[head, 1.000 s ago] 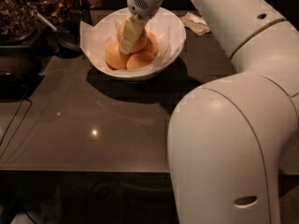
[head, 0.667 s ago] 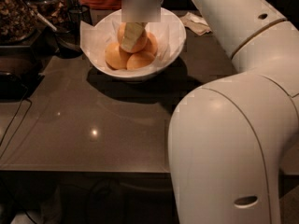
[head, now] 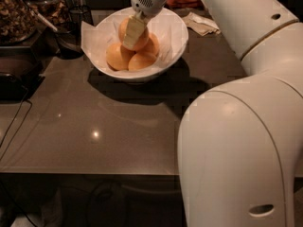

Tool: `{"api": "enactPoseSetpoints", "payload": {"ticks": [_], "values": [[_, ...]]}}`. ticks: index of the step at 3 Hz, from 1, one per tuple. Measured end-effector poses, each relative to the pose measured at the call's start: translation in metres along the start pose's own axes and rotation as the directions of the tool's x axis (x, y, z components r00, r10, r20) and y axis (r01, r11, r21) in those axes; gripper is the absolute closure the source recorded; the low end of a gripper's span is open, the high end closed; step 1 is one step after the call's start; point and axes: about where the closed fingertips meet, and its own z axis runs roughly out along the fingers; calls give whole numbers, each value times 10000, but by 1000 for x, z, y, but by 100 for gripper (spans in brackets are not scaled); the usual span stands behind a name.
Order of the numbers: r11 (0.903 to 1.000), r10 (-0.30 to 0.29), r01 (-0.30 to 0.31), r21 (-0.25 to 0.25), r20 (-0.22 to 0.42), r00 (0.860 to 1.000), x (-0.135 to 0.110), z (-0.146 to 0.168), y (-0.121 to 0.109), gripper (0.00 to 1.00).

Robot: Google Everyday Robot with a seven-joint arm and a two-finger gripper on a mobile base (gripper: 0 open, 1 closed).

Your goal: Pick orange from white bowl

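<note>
The white bowl [head: 176, 48] with a paper liner [head: 93, 36] stands at the back of the dark table. It holds several orange fruits. The orange [head: 144, 40] sits highest, above the other fruits [head: 118, 56] [head: 141, 61]. My gripper [head: 134, 36] reaches down into the bowl from above. One pale finger [head: 133, 32] lies across the front of the orange and the other finger is hidden behind it. The gripper looks shut on the orange, which is held slightly above the other fruits.
My large white arm [head: 236, 141] fills the right side. A crumpled napkin [head: 203, 23] lies right of the bowl. A container of nuts [head: 16, 11] and a dark scoop [head: 68, 39] stand at the left. A cable [head: 14, 122] trails at the left edge.
The gripper has closed on the top orange, which sits about where it was. The bowl has not moved.
</note>
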Motion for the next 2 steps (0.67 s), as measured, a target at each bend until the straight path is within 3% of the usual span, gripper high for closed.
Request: {"api": "enactPoseSetpoints", "payload": {"ticks": [2], "values": [[9991, -277, 317, -271, 1370, 9902, -9, -54, 21, 100]]}}
